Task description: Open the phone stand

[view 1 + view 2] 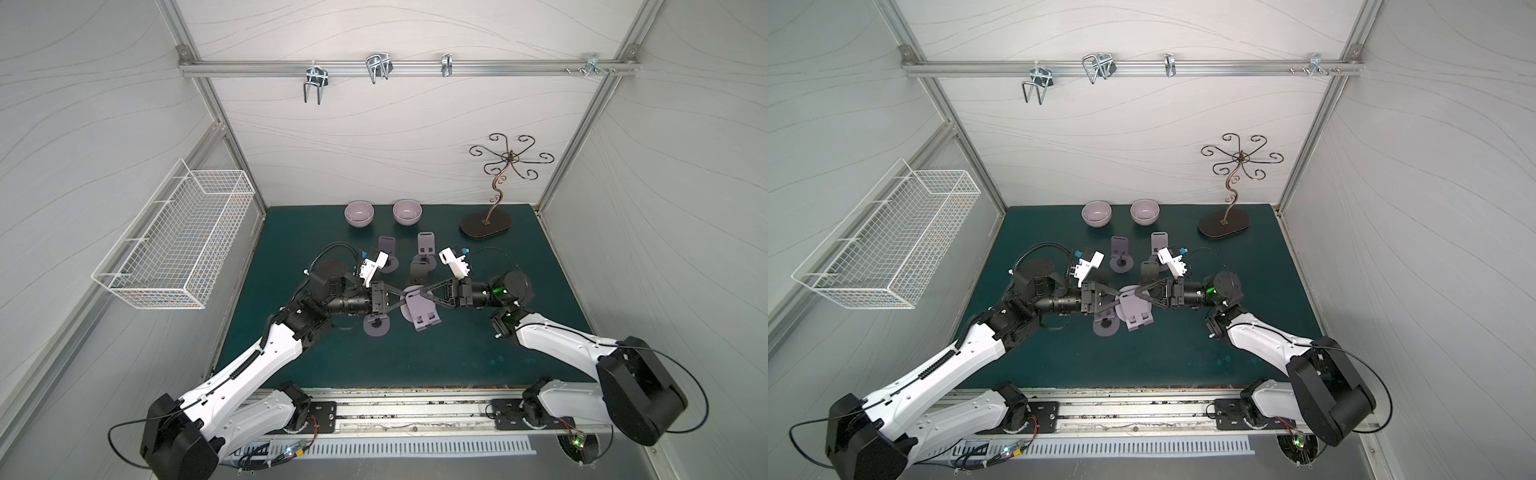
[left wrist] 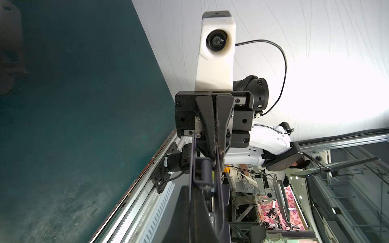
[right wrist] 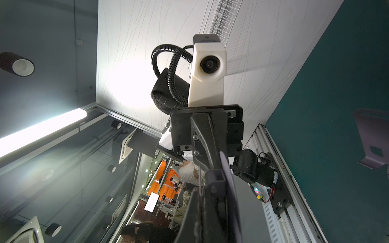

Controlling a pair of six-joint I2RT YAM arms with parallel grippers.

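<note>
A lilac phone stand (image 1: 422, 313) (image 1: 1136, 311) hangs above the middle of the green mat, gripped from both sides. Its flat plate with two small hooks points toward the front, and its round base (image 1: 411, 291) shows between the fingertips. My left gripper (image 1: 404, 294) (image 1: 1120, 297) is shut on the stand from the left. My right gripper (image 1: 422, 291) (image 1: 1138, 293) is shut on it from the right, tip to tip with the left. In the wrist views the stand (image 2: 201, 172) (image 3: 214, 181) is seen edge-on between each gripper's (image 2: 205, 202) (image 3: 210, 210) shut fingers. Which plate each one pinches is unclear.
Other lilac phone stands lie on the mat: one (image 1: 376, 326) under the left wrist, two more (image 1: 386, 248) (image 1: 426, 242) behind the grippers. Two lilac bowls (image 1: 359, 214) (image 1: 407, 212) and a dark jewellery tree (image 1: 485, 226) stand at the back. A wire basket (image 1: 178, 241) hangs on the left wall.
</note>
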